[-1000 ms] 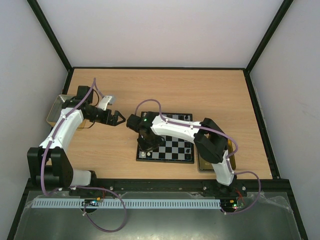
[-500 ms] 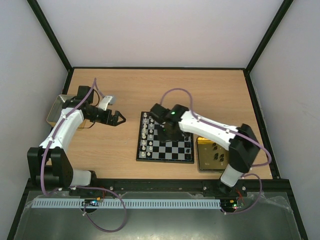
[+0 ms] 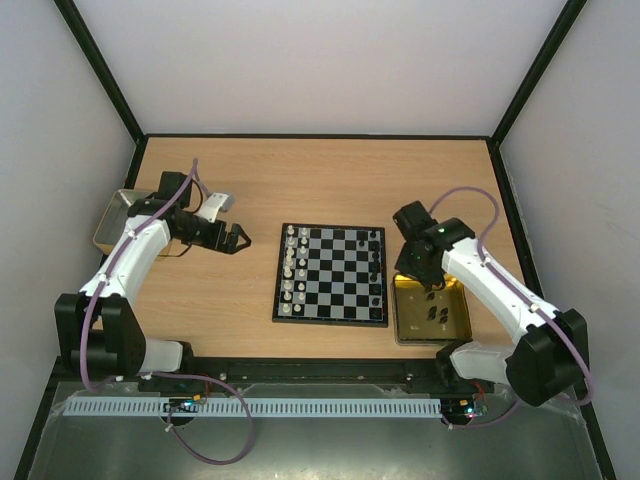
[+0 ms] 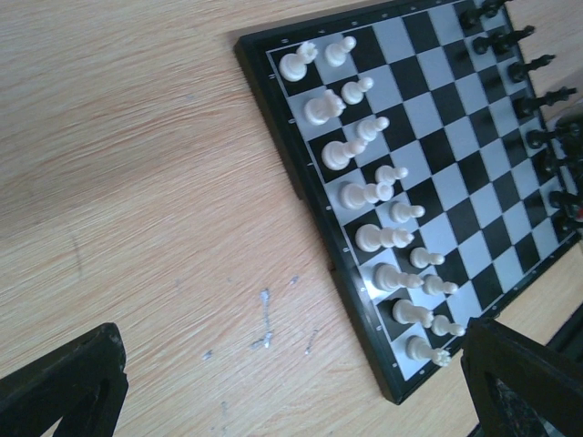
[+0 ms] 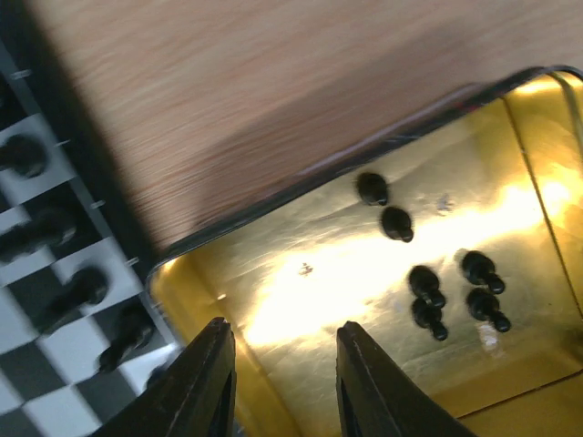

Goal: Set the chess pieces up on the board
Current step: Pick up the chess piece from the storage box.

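The board [image 3: 335,282] lies mid-table. White chess pieces [image 3: 291,265] fill its two left columns, and black pieces [image 3: 377,262] stand along its right edge. Several more black pieces [image 3: 436,315] lie in the gold tin [image 3: 410,326]. My right gripper [image 3: 426,281] is open and empty over the tin's far left corner. In the right wrist view it [image 5: 285,328] hangs above bare tin floor [image 5: 319,246], with the loose black pieces [image 5: 428,291] to its right. My left gripper [image 3: 237,240] is open and empty over bare wood left of the board. It also shows in the left wrist view [image 4: 291,332].
A silver tray [image 3: 110,222] sits at the far left, partly under the left arm. The left wrist view shows the board [image 4: 455,182], the white rows [image 4: 373,196] and pale scratches [image 4: 264,319] on the wood. Black rails frame the table.
My right arm has swung from the board's left side across to the right and now hovers over the gold tin. The left arm has barely moved.
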### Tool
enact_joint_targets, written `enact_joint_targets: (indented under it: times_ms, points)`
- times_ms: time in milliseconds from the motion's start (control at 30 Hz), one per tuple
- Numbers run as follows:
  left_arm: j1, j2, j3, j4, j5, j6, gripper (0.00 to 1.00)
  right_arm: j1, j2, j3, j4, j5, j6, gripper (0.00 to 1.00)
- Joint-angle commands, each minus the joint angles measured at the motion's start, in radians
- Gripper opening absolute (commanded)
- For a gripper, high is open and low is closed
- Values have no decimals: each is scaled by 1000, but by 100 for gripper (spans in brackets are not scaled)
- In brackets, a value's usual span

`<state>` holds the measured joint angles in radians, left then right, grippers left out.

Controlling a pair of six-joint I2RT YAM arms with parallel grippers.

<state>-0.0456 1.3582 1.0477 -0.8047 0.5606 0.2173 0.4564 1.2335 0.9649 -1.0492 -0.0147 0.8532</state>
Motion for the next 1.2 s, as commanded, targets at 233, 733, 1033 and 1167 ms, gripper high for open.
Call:
enact_joint_targets:
  times_ms: [233,733,1033,1167]
  points:
    - [7,58,31,-54,-31,17,100,-240,-41,-209,202,-91,-39,29]
    - [-46,31,7,-25,-71,-2,99,-363,11,-224,249,-77,-150,29]
    - [-46,30,4,-21,-73,-5,99,-381,101,-187,312,-164,-172,26]
    - [-46,27,4,-20,-69,-8,99,-382,107,-174,311,-180,-166,26]
